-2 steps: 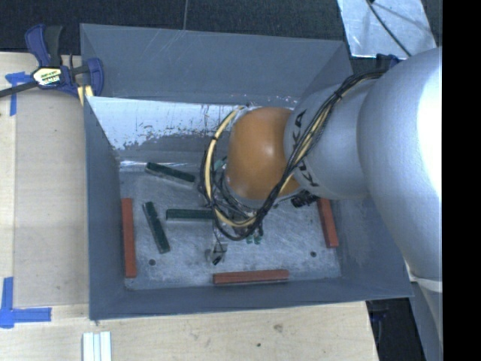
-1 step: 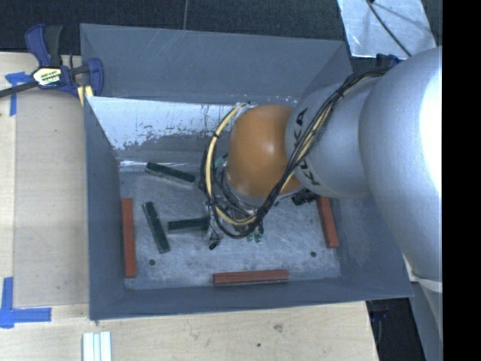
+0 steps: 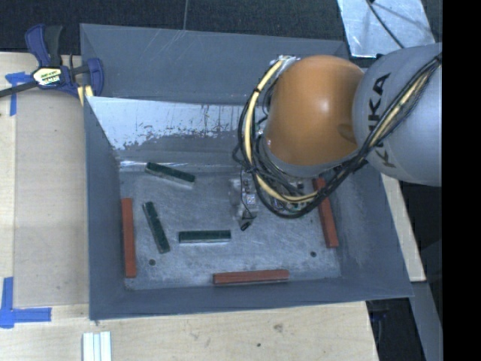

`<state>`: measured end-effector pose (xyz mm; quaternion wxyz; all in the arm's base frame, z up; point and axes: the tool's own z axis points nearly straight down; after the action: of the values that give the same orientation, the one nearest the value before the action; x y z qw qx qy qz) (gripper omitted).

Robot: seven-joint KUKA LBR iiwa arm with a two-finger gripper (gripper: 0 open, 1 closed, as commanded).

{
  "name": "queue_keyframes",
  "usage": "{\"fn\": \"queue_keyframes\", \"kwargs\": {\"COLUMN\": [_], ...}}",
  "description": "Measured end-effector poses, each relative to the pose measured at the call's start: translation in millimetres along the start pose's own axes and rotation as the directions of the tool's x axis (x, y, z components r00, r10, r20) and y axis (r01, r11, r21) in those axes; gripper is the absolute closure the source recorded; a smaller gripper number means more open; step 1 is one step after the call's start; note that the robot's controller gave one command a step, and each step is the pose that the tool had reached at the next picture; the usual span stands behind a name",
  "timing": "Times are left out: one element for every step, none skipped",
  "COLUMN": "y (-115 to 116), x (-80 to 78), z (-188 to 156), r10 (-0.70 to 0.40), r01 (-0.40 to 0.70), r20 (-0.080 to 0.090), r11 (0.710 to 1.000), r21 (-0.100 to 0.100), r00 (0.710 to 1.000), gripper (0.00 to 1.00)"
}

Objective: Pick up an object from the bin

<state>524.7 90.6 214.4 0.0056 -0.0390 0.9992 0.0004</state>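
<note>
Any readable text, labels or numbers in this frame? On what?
"KUKA": on the grey arm, with cables crossing some of the letters.
No lettering to be seen on the bars or the bin. The marks on the bin's back wall are scratches, not text.

The bin is reading as matt grey metal. Its far wall is showing pale scratches and worn streaks; its floor is looking scuffed and dusty. The orange cover over the bin's right half is shining, smooth and glossy, like plastic. The cables looping round it are looking rubbery, faintly shiny. The green bars and red-brown bars on the bin's floor are appearing dull, matt.
</note>
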Motion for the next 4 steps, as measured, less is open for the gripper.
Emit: {"fn": "queue_keyframes", "kwargs": {"y": [-25.1, -24.1, 21.0, 18.0], "x": [-27.2, -28.3, -7.8, -10.3], "z": [128.7, 125.0, 145.0, 142.6], "r10": [-0.223, -0.222, -0.207, -0.202], "r01": [0.223, 0.222, 0.207, 0.202], "r20": [-0.014, -0.009, -0.012, -0.007], "r11": [0.975, 0.975, 0.978, 0.979], "r21": [-0.002, -0.002, -0.004, -0.003], "r00": [0.975, 0.975, 0.978, 0.979], "gripper": [1.00, 0.00, 0.00, 1.00]}}
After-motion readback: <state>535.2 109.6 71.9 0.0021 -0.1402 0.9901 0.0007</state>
